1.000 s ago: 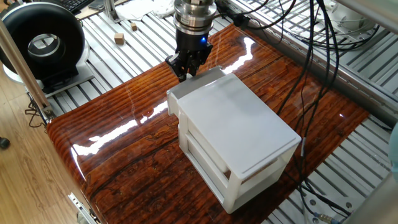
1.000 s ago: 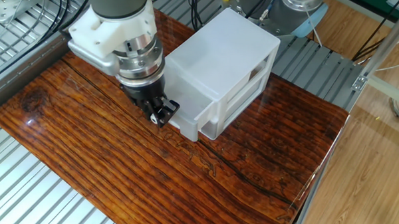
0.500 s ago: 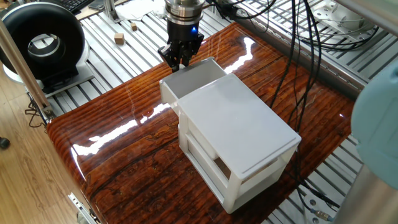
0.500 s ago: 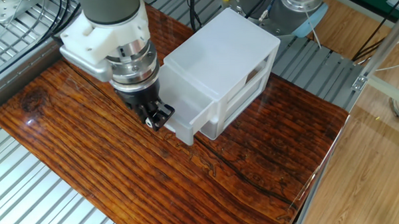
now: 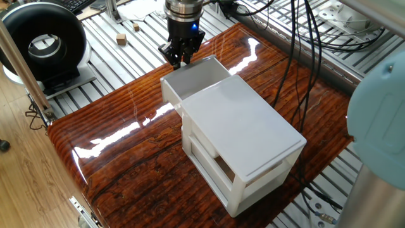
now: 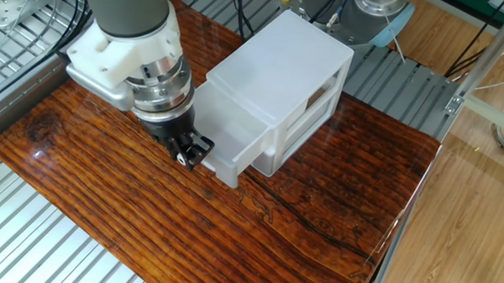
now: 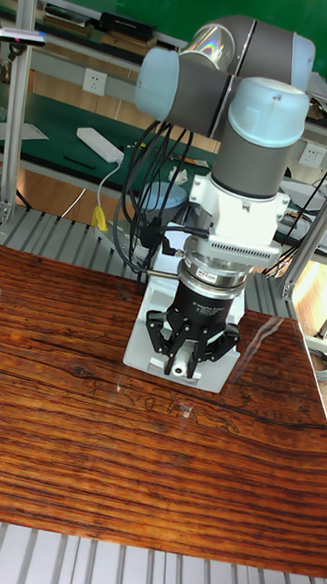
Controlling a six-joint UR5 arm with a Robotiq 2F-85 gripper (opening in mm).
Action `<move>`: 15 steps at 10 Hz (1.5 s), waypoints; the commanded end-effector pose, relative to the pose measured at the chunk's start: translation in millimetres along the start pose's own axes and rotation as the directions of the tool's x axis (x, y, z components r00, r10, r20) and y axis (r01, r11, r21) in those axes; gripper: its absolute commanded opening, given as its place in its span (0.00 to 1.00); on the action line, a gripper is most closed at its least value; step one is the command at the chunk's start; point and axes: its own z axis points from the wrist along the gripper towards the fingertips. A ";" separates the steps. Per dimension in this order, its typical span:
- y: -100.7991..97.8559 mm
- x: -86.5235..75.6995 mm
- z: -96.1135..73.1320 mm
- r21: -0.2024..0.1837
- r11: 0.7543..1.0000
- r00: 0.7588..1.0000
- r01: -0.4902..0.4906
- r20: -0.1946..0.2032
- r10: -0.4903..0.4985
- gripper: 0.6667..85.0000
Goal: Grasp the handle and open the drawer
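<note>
Compared with one second ago, the drawer stands further out of the cabinet. Earlier its front sat only slightly proud of the shell; now a good part of the open tray shows. The gripper is displaced along the same line, away from the cabinet, with its jaws closed at the drawer front, where the handle sits between the fingers. The arm now intrudes further at the right edge of one fixed view.
</note>
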 end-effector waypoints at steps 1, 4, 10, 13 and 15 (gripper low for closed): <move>2.7 -6.0 1.7 -0.002 1.000 1.000 -0.006 0.007 0.006 0.20; 1.5 -6.4 -1.2 -0.007 1.000 1.000 -0.008 0.000 0.008 0.24; 5.6 -10.1 -3.0 -0.031 1.000 1.000 -0.001 0.012 0.001 0.47; 5.0 -7.8 -20.8 -0.028 1.000 1.000 -0.002 -0.002 0.002 0.45; 2.3 -2.8 -41.0 -0.010 1.000 1.000 -0.008 -0.021 0.008 0.42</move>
